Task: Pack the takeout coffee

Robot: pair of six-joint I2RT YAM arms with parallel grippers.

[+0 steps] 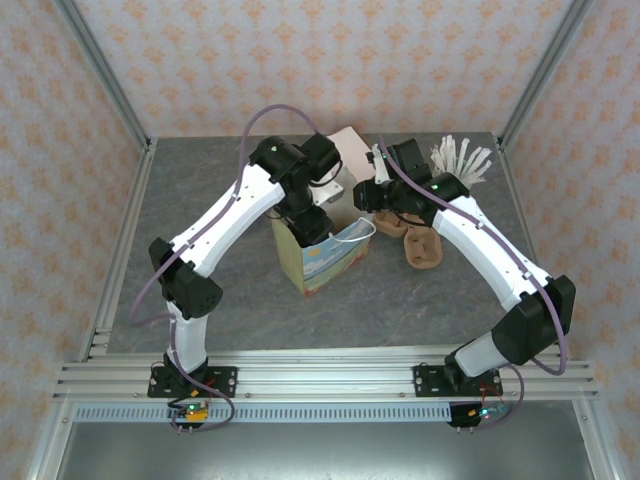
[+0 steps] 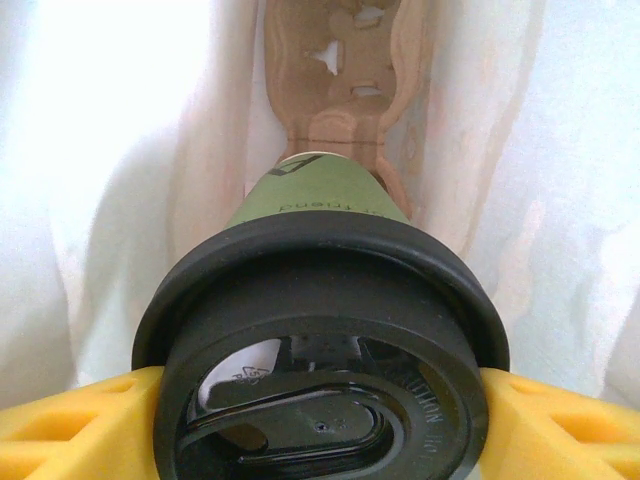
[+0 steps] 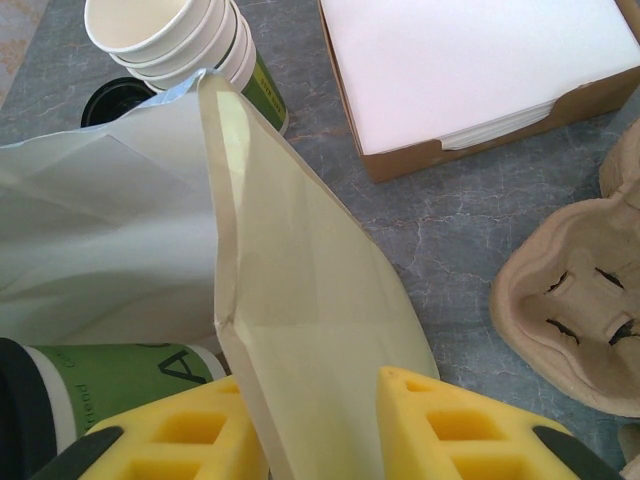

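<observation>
The takeout coffee (image 2: 330, 195), a green paper cup under a black lid (image 2: 320, 300), is clamped between the yellow fingers of my left gripper (image 2: 320, 410). It hangs inside the white paper bag (image 2: 120, 150), above a brown pulp carrier (image 2: 340, 110) deeper in the bag. From above, the left gripper (image 1: 310, 225) reaches down into the upright bag (image 1: 325, 262) at mid-table. My right gripper (image 3: 310, 400) has its fingers on either side of the bag's side wall (image 3: 290, 260) at the rim. The cup's green side (image 3: 120, 380) shows just left of it. The right gripper (image 1: 368, 198) sits at the bag's far right rim.
A stack of lidless cream cups (image 3: 170, 35) and a loose black lid (image 3: 110, 100) stand behind the bag. A brown box of white napkins (image 3: 480, 70) lies at the back. Pulp cup carriers (image 1: 422, 245) sit right of the bag, white sticks (image 1: 460, 158) at far right.
</observation>
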